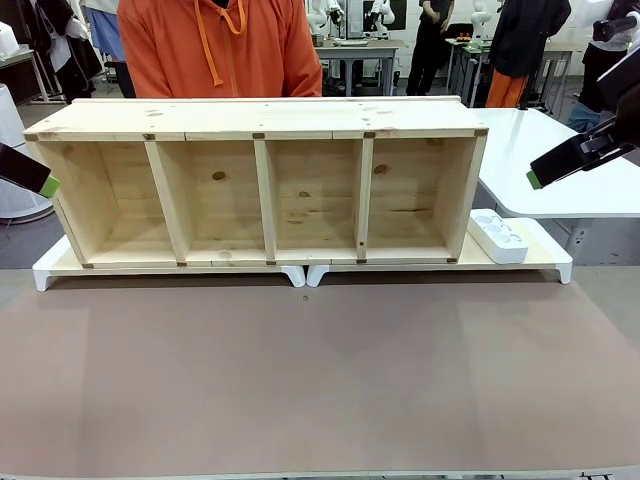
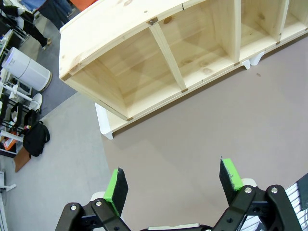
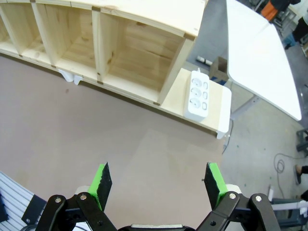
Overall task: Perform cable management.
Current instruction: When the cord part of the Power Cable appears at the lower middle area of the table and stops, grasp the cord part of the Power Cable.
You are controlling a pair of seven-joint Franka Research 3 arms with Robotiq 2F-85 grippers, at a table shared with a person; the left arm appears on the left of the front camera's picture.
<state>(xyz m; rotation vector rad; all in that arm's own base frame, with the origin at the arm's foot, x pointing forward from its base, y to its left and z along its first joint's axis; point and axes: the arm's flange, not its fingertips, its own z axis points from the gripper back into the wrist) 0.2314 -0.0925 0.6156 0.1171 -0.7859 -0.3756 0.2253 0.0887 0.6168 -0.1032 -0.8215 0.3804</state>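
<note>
Currently left gripper (image 2: 173, 179), right gripper (image 3: 158, 180) spread wide, unloaded, over brown mat (image 3: 144, 139) before wooden shelf (image 3: 144, 12).

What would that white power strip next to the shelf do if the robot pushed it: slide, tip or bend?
The power strip looks like a rigid plastic block, so it probably wouldn't bend. It lies flat and low on the board, so it would likely slide, not tip. Its smooth shell may be slippery to grip.
</note>
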